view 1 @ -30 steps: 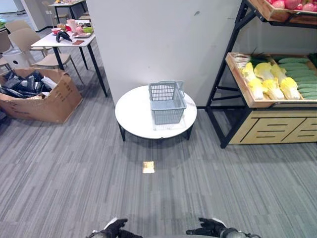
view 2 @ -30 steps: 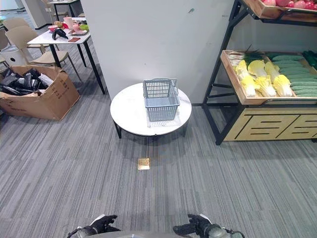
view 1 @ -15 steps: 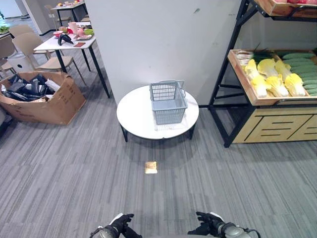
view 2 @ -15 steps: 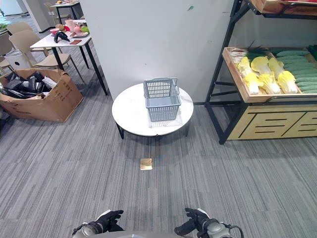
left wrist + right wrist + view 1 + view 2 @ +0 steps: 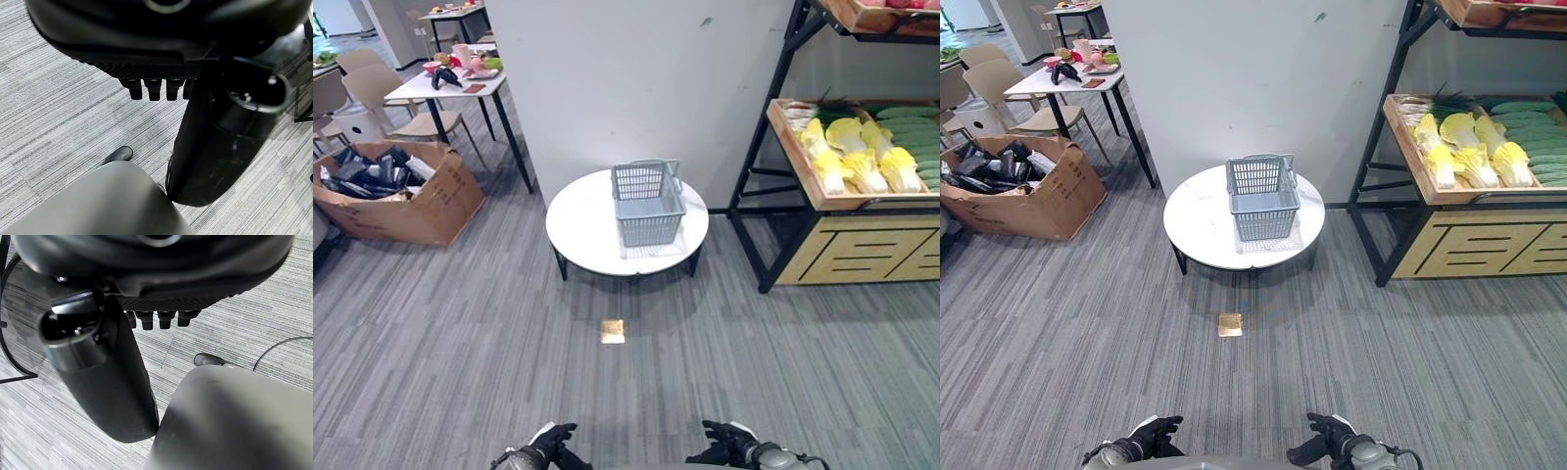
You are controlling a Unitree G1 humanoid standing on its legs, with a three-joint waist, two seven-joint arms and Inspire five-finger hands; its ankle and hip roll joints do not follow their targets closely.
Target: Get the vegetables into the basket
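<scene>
Left eye view, bottom edge: the left hand (image 5: 548,446) sits low at lower left of centre and the right hand (image 5: 729,448) at lower right of centre, both hanging over the grey striped carpet (image 5: 460,343) and holding nothing. In the left wrist view the left hand's fingers (image 5: 154,88) hang in a straight, relaxed row with the thumb (image 5: 254,93) apart from them; in the right wrist view the right hand's fingers (image 5: 161,319) hang the same way, loose and straight, thumb (image 5: 73,328) set off to the side.

Further up, in the middle of the frame, a small brass-coloured floor plate (image 5: 613,331) lies flat in the carpet. Beyond it stands a round white table (image 5: 582,235) on dark legs, just in front of a white wall (image 5: 626,78). On the table's right half sits the pale grey-blue basket (image 5: 647,203), upright, its handle folded down toward the wall side.

At the right edge stands a black-framed shelf (image 5: 783,59) with a wooden tray (image 5: 795,166) at mid height. The vegetables lie there, well apart from the basket: pale yellow cabbages (image 5: 857,157) toward the tray's left and green cucumbers (image 5: 915,127) at the far right. A higher tray at the upper right corner holds red produce, too cropped to name.

At left, an open cardboard box (image 5: 421,211) of dark items rests on the floor. Behind it, in the upper left, a white table (image 5: 445,88) with beige chairs (image 5: 391,98) carries small cluttered items.
</scene>
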